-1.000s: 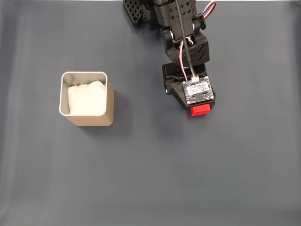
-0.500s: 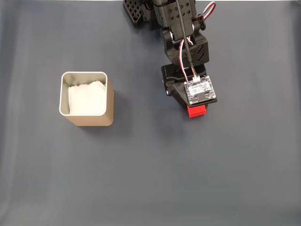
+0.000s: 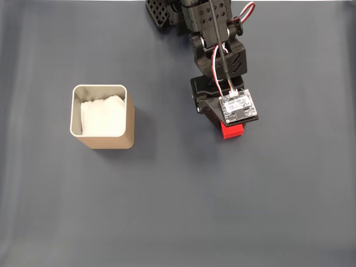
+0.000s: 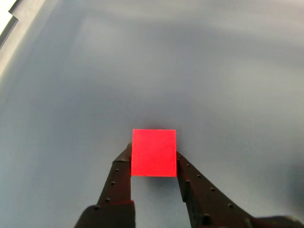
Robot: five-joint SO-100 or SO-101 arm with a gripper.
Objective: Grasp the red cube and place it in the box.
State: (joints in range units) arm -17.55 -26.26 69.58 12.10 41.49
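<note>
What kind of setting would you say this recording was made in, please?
Probably a hobby or lab tabletop test bench: a plain grey mat as the work surface, a small black arm with exposed wiring and a circuit board, and only a red cube and a tin box laid out.

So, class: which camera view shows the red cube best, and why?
The wrist view: the red cube faces the camera whole, with the claw fingers against its two sides. In the fixed view, the red cube is partly hidden beneath the arm's camera board; a good part shows.
</note>
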